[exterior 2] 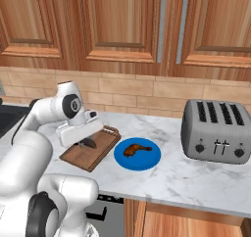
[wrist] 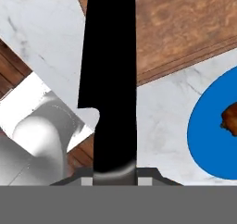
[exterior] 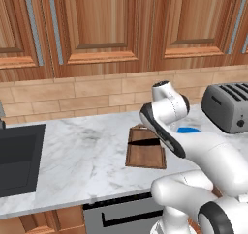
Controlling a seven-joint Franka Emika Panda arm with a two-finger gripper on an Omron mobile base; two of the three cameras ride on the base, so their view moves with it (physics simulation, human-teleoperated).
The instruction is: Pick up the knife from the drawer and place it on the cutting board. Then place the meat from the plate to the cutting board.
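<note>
My gripper (wrist: 115, 173) is shut on the black knife (wrist: 111, 79), whose blade runs up the middle of the hand view. It holds the knife (exterior: 145, 142) low across the far part of the dark-brown cutting board (exterior: 144, 155); whether the blade touches the wood I cannot tell. From the right base view the gripper (exterior 2: 83, 142) hangs over the cutting board (exterior 2: 93, 155) with the knife (exterior 2: 90, 143) under it. Just right of the board sits the blue plate (exterior 2: 138, 155) with the meat (exterior 2: 136, 149) on it. The drawer is in view below the counter.
A grey toaster (exterior 2: 213, 130) stands on the marble counter (exterior 2: 186, 175) to the right of the plate. A dark sink (exterior: 17, 160) is set in the counter at the far left. Brick backsplash and upper cabinets close the back.
</note>
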